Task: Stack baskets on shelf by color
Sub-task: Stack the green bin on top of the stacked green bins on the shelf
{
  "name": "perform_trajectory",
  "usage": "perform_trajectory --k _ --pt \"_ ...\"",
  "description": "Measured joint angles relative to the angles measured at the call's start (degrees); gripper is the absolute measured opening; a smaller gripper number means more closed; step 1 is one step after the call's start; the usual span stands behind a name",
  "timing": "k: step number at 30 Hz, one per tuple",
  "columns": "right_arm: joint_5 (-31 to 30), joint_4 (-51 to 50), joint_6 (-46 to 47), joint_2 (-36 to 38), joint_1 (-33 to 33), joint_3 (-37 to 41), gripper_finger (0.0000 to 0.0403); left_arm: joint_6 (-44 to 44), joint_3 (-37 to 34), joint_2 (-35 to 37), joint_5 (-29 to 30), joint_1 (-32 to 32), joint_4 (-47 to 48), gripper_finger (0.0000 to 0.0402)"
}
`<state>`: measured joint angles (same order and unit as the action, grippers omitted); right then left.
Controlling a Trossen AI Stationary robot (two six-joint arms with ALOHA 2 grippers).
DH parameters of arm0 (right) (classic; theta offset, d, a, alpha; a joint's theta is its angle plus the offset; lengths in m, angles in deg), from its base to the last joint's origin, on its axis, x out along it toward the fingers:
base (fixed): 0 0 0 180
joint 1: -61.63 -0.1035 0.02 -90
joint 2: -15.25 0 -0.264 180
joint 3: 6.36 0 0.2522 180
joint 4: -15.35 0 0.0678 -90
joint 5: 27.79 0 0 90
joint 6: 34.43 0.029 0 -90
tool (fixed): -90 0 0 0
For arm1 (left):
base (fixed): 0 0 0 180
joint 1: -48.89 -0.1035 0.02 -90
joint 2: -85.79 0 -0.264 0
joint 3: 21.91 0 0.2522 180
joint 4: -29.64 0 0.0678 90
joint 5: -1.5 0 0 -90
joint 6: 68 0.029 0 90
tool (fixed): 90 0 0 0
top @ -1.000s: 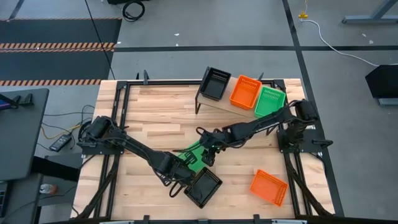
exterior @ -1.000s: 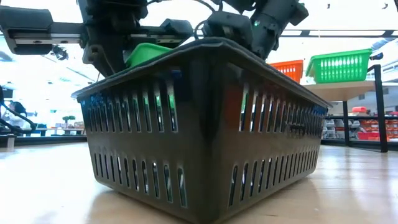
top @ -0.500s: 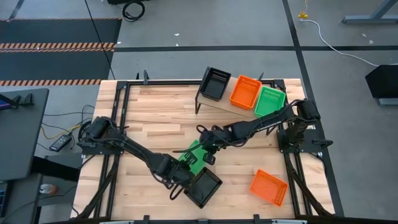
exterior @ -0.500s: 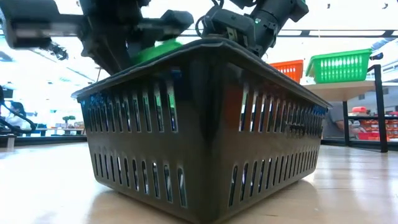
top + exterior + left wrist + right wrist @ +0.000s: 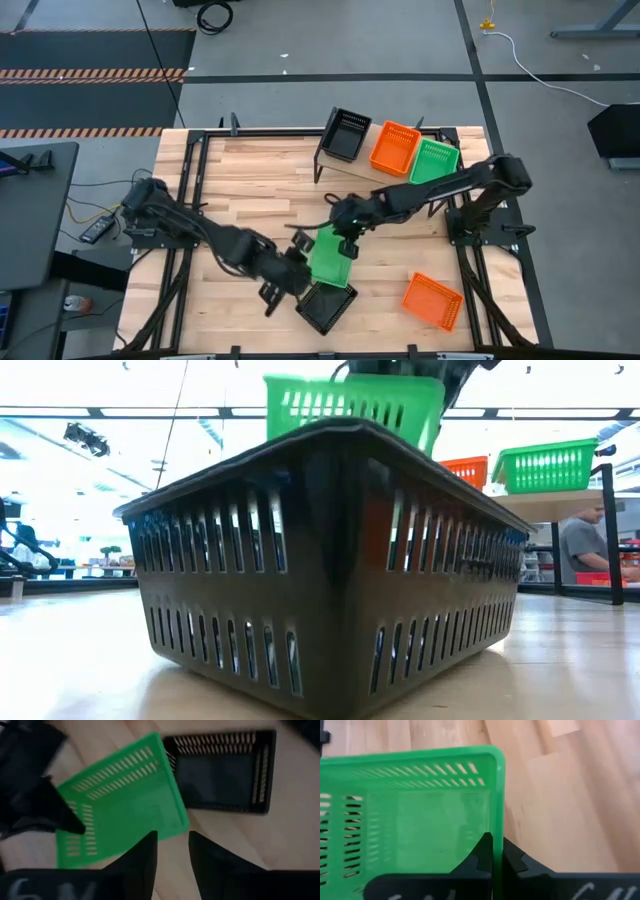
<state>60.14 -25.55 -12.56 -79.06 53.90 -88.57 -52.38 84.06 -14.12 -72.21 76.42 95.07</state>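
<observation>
Right wrist view: claw (image 5: 492, 851) pinching green basket (image 5: 410, 815).

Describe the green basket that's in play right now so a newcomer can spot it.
Start at the slatted tabletop and look to its near middle, where the two arms meet. The green basket hangs there, its rim pinched in the right tool, above the black basket. The other green basket sits on the shelf beside an orange basket.

Green slotted basket (image 5: 329, 256) w/ black slotted basket (image 5: 326, 305) just near of it. On pale wood shelf (image 5: 352, 166): black (image 5: 346, 134), orange (image 5: 394, 148), green (image 5: 434, 162) baskets. Orange one (image 5: 432, 300) near right.
</observation>
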Motion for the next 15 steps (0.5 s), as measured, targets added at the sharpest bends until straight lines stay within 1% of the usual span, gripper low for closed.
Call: perform_trajectory --k 4,9,12,15 --pt "-3.32 -4.56 0.04 5.11 0.04 -0.04 0.0007 -0.02 -0.01 5.26 -0.67 -1.23 -1.48 0.0109" --pt "-3.85 -10.62 -0.19 11.6 0.45 -0.02 0.0006 -1.53 -0.46 11.44 -0.89 -3.26 -2.63 0.01" --pt "-3.89 -13.22 -1.32 16.54 0.85 -0.02 0.0006 -1.95 -4.42 14.8 -1.74 -5.26 -7.56 0.0095" --pt "-3.93 -14.71 -2.86 22.1 1.46 -0.02 0.0006 -3.0 -11.0 17.5 -3.98 -7.61 -14.96 0.009"
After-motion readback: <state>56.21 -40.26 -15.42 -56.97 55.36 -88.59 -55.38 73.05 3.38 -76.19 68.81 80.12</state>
